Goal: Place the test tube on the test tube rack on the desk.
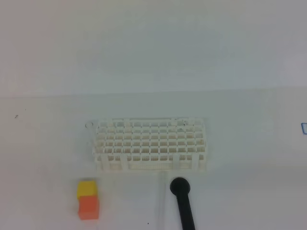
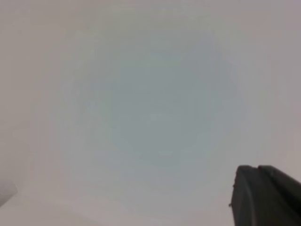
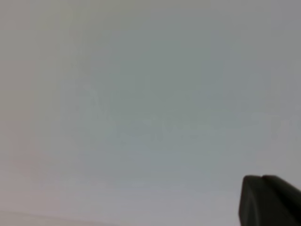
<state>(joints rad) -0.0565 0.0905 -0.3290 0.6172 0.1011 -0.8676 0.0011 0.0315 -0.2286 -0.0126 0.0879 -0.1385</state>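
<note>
A small yellow cube [image 1: 86, 188] sits touching a small orange cube [image 1: 88, 207]; no jaws share their view for reference.

A black round-headed rod [image 1: 182, 201] lies nearby.

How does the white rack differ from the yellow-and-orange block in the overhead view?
The rack is all white and nearly blends into the desk; the block is yellow above orange and stands out. The rack is a wide open grid of square holes; the block is small and solid. The rack sits mid-desk, the block nearer the front left. Both rest on the desk, apart.
</note>
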